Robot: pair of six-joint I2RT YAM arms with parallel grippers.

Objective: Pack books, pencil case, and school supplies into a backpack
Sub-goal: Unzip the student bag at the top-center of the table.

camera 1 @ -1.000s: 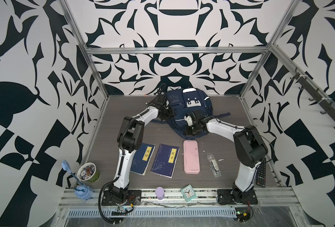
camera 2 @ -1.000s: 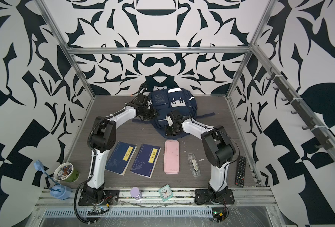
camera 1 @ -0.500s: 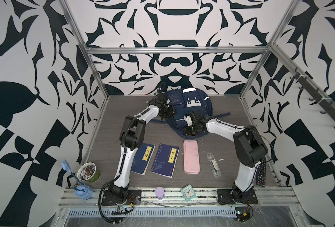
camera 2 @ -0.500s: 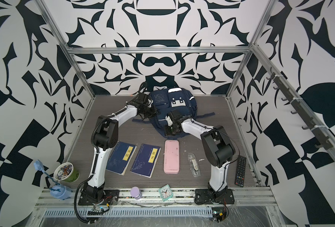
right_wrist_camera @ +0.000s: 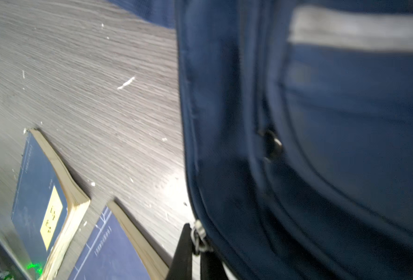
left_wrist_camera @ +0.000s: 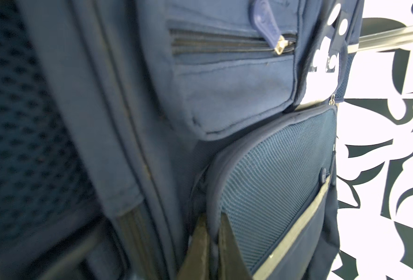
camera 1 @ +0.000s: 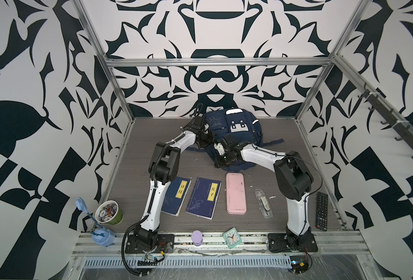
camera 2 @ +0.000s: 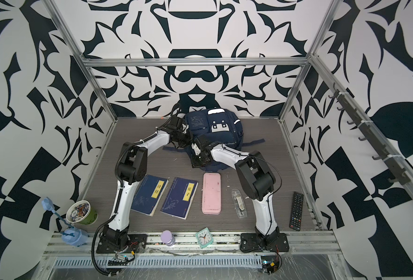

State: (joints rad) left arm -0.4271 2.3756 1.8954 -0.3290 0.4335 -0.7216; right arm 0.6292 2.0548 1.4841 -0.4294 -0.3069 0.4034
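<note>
At the rear of the bench (camera 1: 152, 135) the backpack (camera 1: 227, 126) is braced. The jaws of the left arm (camera 1: 183, 141) clench the rim of its mesh pocket (left_wrist_camera: 273, 174). The jaws of the right arm (camera 1: 261, 154) pinch a zip pull (right_wrist_camera: 198, 238), likely to open it. The books (camera 1: 178, 197), pink case (camera 1: 235, 194) and clear packet (camera 1: 263, 203) lie unpacked in front.

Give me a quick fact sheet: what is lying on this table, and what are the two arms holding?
backpack: far end of the table
left jaws: shut on the backpack's mesh pocket edge
right jaws: shut on a zip pull of the backpack
books: two, flat, side by side
pencil case: flat, beside the books
supplies packet: beside the pencil case
packed so far: nothing visible
</note>
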